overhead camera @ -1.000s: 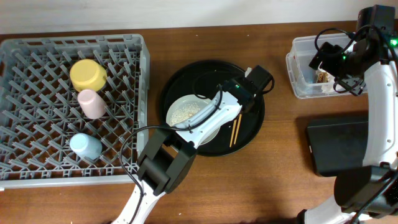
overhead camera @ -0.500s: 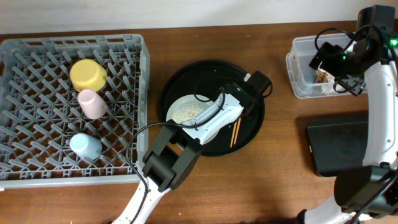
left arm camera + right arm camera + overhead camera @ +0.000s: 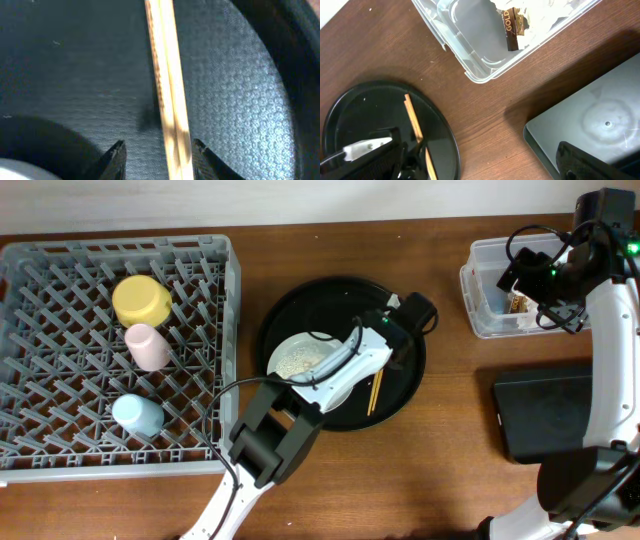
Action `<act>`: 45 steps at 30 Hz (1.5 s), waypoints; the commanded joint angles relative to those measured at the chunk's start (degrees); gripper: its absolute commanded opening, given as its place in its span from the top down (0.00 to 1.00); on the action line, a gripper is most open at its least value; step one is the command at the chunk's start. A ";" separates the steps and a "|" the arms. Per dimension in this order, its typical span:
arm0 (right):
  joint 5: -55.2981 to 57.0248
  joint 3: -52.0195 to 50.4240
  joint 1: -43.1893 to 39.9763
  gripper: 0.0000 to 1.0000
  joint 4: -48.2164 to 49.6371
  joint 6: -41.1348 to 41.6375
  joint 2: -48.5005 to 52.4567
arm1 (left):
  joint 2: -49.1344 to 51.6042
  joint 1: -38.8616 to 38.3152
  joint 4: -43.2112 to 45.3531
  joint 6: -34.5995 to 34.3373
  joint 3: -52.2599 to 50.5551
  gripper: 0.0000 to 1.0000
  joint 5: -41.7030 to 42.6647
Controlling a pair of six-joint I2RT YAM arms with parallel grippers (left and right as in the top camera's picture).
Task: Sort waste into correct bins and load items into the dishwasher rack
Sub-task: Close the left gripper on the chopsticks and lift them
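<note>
The wooden chopsticks (image 3: 376,391) lie on the round black tray (image 3: 300,295), next to the white dish (image 3: 280,376) that holds rice grains (image 3: 298,363). My left gripper (image 3: 388,363) is low over them. In the left wrist view its open fingers (image 3: 157,150) straddle the chopsticks (image 3: 167,90), which lie nearer the right finger. My right gripper (image 3: 528,280) hovers by the clear tub (image 3: 485,265), open and empty (image 3: 480,165). The tub (image 3: 470,70) holds the brown wrapper (image 3: 512,27) and white napkin (image 3: 545,10).
The grey rack (image 3: 60,450) at the left holds the yellow bowl (image 3: 141,300), pink cup (image 3: 147,346) and light blue cup (image 3: 137,415). The shallow black tray (image 3: 545,410) lies at the right, below the tub. The left arm crosses the dish.
My left gripper has shifted slightly over the chopsticks, and it has turned a little. The right arm has not moved.
</note>
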 commanded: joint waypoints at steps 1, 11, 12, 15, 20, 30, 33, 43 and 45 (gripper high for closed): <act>0.28 0.17 -0.20 0.02 -0.02 0.46 -0.07 | 0.70 0.44 -1.92 0.70 4.74 0.58 -0.66; 0.28 0.17 -0.20 0.02 -0.02 0.46 -0.07 | 0.59 5.66 -5.53 0.70 8.74 0.58 9.64; 0.28 0.17 -0.20 0.02 -0.02 0.46 -0.07 | 0.59 6.75 -5.62 0.70 8.81 0.57 11.10; 0.28 0.17 -0.20 0.02 -0.02 0.46 -0.07 | 0.59 9.70 -5.90 5.16 8.81 0.57 14.36; 0.28 0.17 -0.20 0.02 -0.02 0.46 -0.07 | 0.83 9.57 -5.25 8.52 8.79 0.57 14.49; 0.28 0.17 -0.20 0.02 -0.02 0.46 -0.07 | 4.79 5.73 -4.04 8.48 8.57 0.57 15.74; 0.28 0.17 -0.20 0.02 -0.02 0.46 -0.07 | 4.81 5.66 -3.89 8.46 8.46 0.57 15.74; 0.28 0.17 -0.20 0.02 -0.02 0.46 -0.07 | 5.01 5.64 -3.54 8.04 5.73 0.60 15.74; 0.28 0.17 -0.20 0.02 -0.02 0.46 -0.07 | 5.01 5.64 -3.61 8.04 5.73 0.64 15.69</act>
